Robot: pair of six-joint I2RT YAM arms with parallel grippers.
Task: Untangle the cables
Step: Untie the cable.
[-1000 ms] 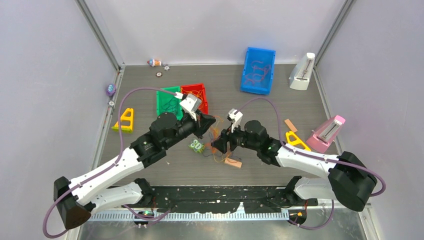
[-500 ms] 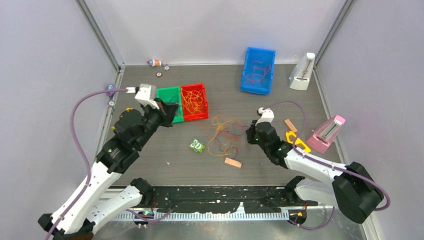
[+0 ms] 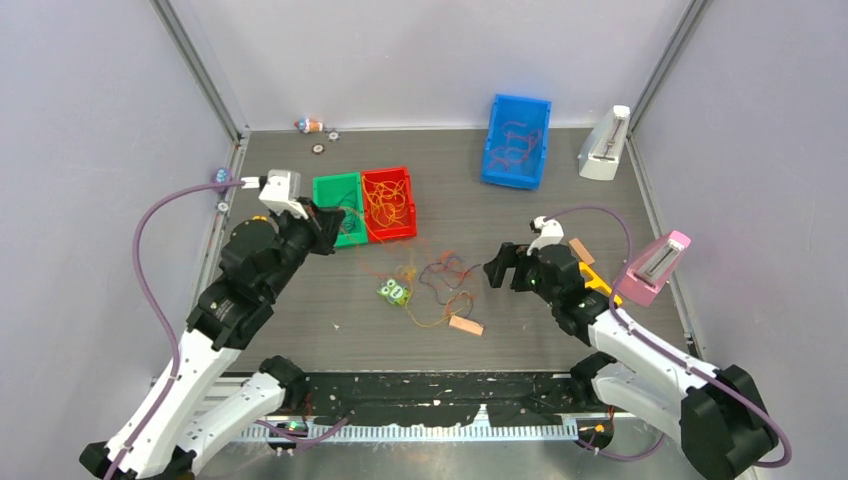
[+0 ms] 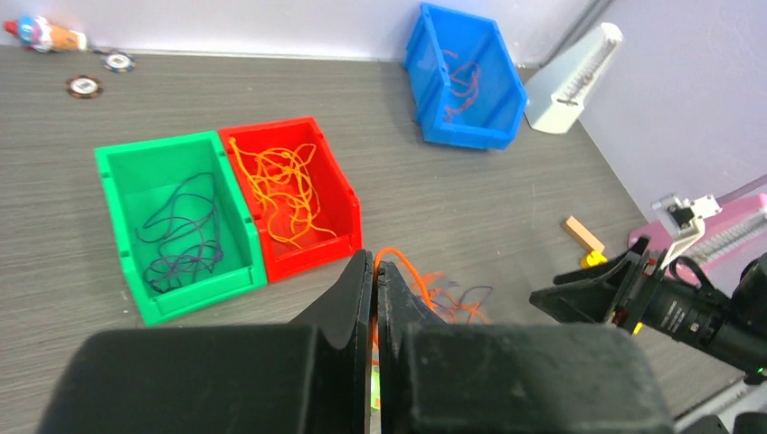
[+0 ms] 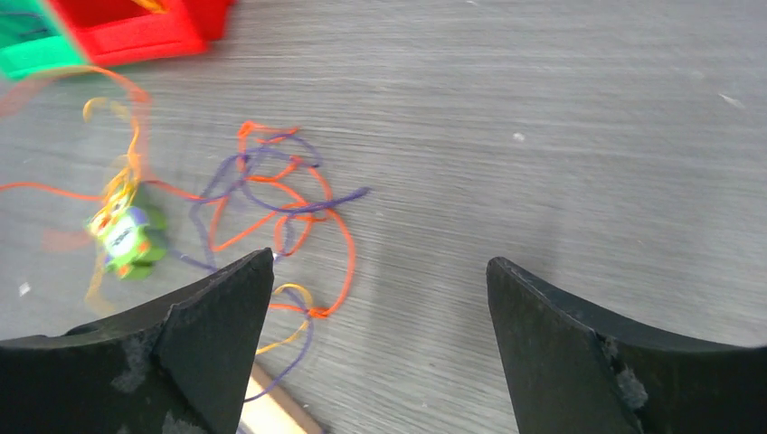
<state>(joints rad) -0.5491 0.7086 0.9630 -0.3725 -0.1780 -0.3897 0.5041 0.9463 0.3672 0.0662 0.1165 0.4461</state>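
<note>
The cables [image 3: 440, 285], a loose tangle of thin orange, red and dark purple strands, lie on the dark grey wood-grain desk [image 3: 460, 200] about midway between its left and right edges, a little nearer the near edge than the far one. The tangle's left end lies over a small green block toy [image 3: 394, 291], and a flat tan wooden block [image 3: 466, 325] lies at its near-right side.

One orange strand [image 4: 407, 267] rises out of the tangle to the left gripper [image 4: 374, 267], whose jaws are pressed together with the strand coming out between their tips. That gripper is above the desk just beside the near-right corner of a green plastic bin [image 3: 335, 180], which holds dark purple strands. A red plastic bin [image 3: 393, 234] touches the green one on its right side and holds orange strands. Both bins stand towards the far-left part of the desk.

The right gripper [image 5: 378, 262] hovers just right of the tangle, facing it. Its jaws are spread wide with nothing held between them.

A blue plastic bin [image 3: 510, 180] with a few red strands inside stands near the far edge, right of centre. A white wedge-shaped stand [image 3: 604, 145] is at the far-right corner, and a pink one [image 3: 655, 265] is along the right edge. A yellow triangular piece [image 3: 603, 287] lies partly hidden by the right arm.
</note>
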